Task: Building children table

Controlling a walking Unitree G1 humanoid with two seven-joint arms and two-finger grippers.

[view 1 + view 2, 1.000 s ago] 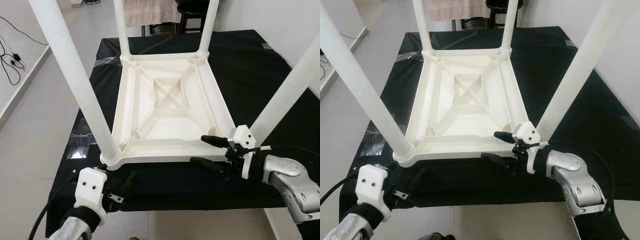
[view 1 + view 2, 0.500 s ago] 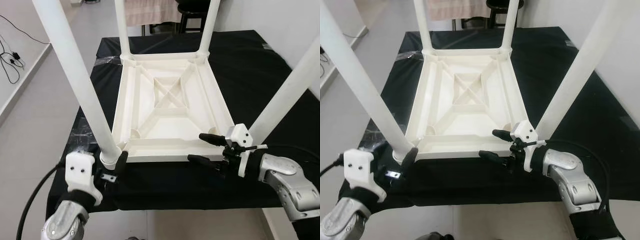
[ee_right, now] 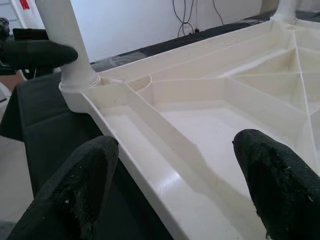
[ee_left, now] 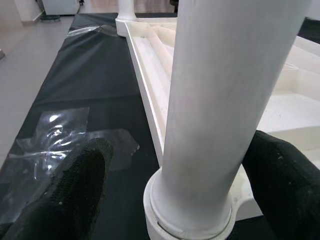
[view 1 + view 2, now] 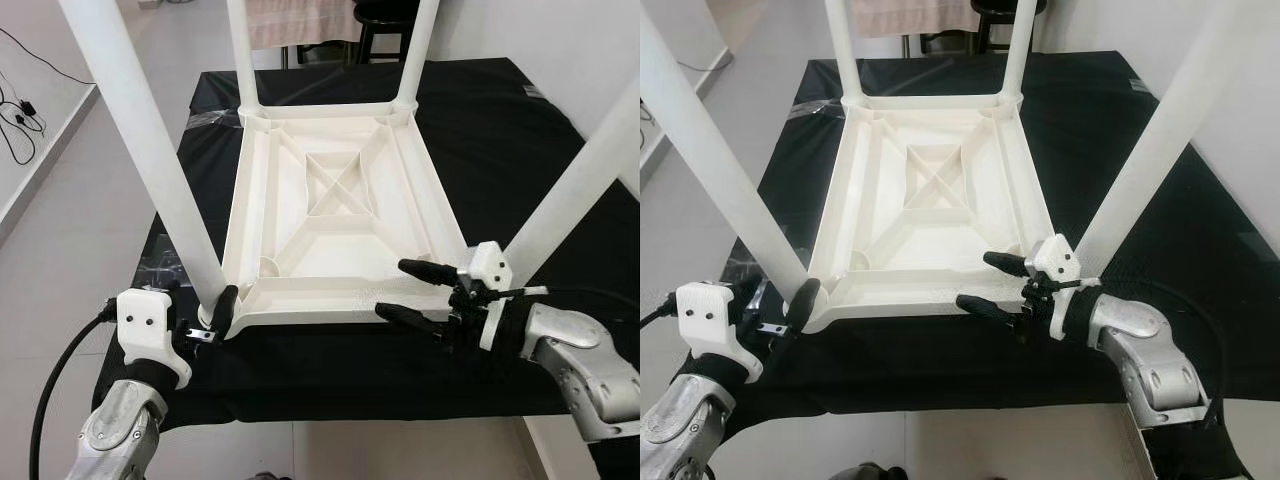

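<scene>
Right pincer [image 3: 175, 180] gapes astride the table's rim [image 3: 165, 150].

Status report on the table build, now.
Left tool open, fingers straddling the near-left leg at its base. Right tool open over the near edge of the upside-down table. All four legs in, nothing in the way.

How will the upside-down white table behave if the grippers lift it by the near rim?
The white table looks like ribbed moulded plastic, so probably stiff and light for its size. Four long legs stand up above the top, so it may tip once raised. The left gripper straddles the smooth near-left leg, jaws open; that surface could slip.
</scene>
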